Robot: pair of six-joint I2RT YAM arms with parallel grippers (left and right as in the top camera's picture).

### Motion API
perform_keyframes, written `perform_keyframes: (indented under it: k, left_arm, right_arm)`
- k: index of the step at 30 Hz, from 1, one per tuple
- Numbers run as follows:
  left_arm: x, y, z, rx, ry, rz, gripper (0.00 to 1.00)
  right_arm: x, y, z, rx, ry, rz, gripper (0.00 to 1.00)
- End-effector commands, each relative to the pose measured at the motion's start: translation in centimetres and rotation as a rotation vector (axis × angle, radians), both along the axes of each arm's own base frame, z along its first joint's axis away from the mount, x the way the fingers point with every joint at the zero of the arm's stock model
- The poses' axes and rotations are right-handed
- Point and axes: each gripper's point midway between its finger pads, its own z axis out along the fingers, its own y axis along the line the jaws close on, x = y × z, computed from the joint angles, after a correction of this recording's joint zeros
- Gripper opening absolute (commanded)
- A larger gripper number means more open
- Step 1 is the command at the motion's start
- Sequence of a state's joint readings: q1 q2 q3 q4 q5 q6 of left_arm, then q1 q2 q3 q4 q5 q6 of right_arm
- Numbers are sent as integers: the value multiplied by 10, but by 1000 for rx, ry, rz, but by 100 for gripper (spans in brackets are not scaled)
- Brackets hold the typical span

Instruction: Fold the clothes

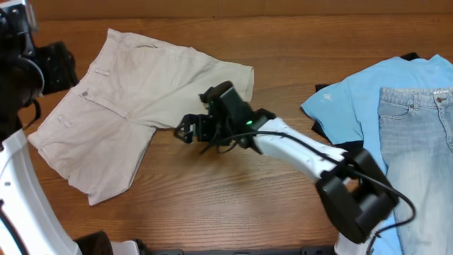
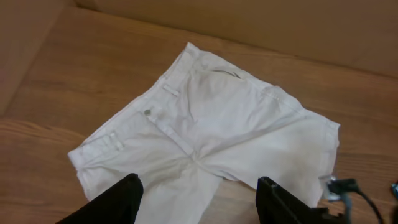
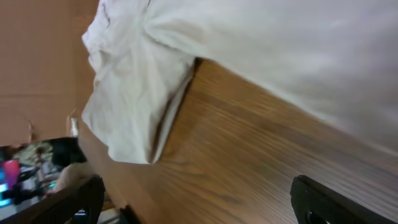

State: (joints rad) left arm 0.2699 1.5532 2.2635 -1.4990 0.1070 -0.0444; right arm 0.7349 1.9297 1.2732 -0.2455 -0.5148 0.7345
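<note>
The pale beige shorts [image 1: 131,95] lie spread flat on the wooden table at centre left, waistband to the left and legs to the right and front. They fill the left wrist view [image 2: 211,130], with the button showing, and the top of the right wrist view [image 3: 249,43]. My right gripper [image 1: 190,130] is open and empty, low over bare wood just right of the crotch, by the far leg's hem; its fingers [image 3: 199,205] are wide apart. My left gripper [image 2: 199,202] is open and empty, high by the shorts' waistband end, at the table's left edge [image 1: 60,65].
A light blue T-shirt [image 1: 354,99] lies at the right with pale blue jeans [image 1: 417,142] on top of it and dark fabric [image 1: 340,147] beneath. The right arm [image 1: 304,152] stretches across the table from the front right. Bare wood [image 1: 233,198] lies in front.
</note>
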Motion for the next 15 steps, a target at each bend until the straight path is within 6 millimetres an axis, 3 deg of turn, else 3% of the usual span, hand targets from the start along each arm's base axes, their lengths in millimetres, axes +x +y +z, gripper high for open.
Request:
perform_keyframes:
  k: [1, 4, 8, 12, 15]
  left_arm:
    - [-15, 4, 10, 7, -20, 62, 63]
    - [-16, 2, 7, -22, -8, 73, 64]
    - [-17, -1, 6, -33, -2, 61, 66]
    - [-19, -2, -9, -50, 60, 62, 68]
    - [-16, -9, -35, -106, 149, 42, 66]
  right_arm:
    - [-25, 33, -12, 86, 172, 16, 98]
    - [-26, 57, -9, 187, 258, -20, 98]
    - [-32, 68, -18, 205, 364, -71, 99]
    - [-32, 74, -2, 267, 230, 50, 96]
    - [-13, 58, 12, 268, 91, 85, 100]
